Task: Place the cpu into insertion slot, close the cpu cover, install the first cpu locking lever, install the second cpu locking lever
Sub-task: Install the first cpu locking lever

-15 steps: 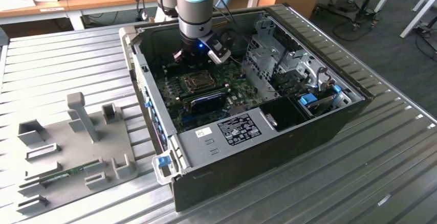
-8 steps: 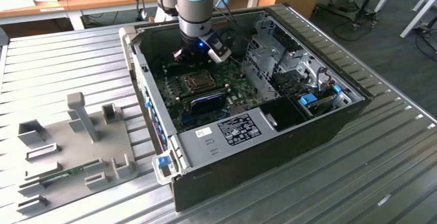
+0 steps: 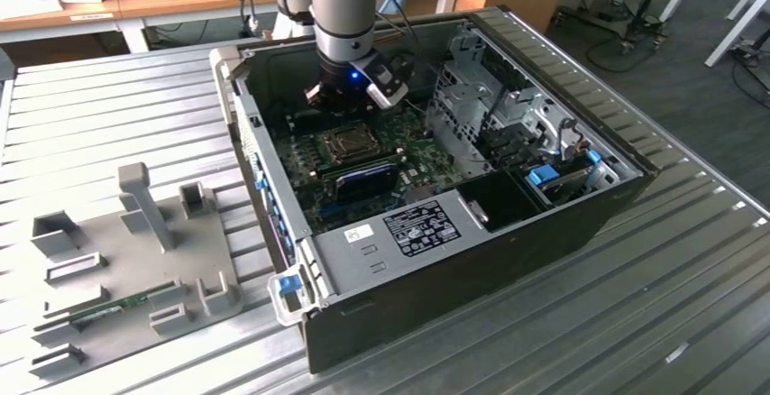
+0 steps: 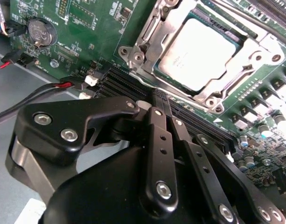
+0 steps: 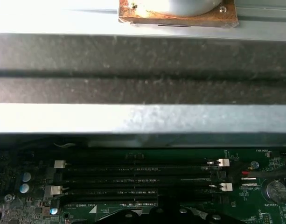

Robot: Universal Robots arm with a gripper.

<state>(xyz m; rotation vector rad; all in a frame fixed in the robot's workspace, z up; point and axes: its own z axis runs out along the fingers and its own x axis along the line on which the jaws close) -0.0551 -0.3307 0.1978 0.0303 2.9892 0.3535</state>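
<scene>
My pincer (image 4: 157, 96) is empty. Its two black fingers (image 4: 154, 122) run side by side and meet at the tips, so I judge it drawn together on nothing. Right under those tips, in the second wrist view, lie the dark memory slots (image 4: 126, 84). Their long axis runs across in front of me, parallel to the nearest edge of the socket. Just beyond the slots, ahead of my fingertips and a little to one side of the line they point along, sits the cpu (image 4: 198, 50). Its pale grey top lies flat and square in the socket. The cpu cover (image 4: 143, 43) lies down around it, and its silvery frame shows on every side of the chip that I can see. As I judge it, the chip is seated and the cover closed. Thin metal rods run along the socket's edges, but I cannot tell whether either locking lever is hooked home. So what I need lies ahead of my tips, past the slots, close by but not touched. Off to the other side of my knuckles, red and black wires (image 4: 45, 91) run over the grey case metal to the green motherboard's edge, near a coin cell (image 4: 40, 31). In the exterior view my pincer (image 3: 338, 97) hangs inside the open case (image 3: 251, 115), with the cpu (image 3: 346, 142) just beside it on the board.
</scene>
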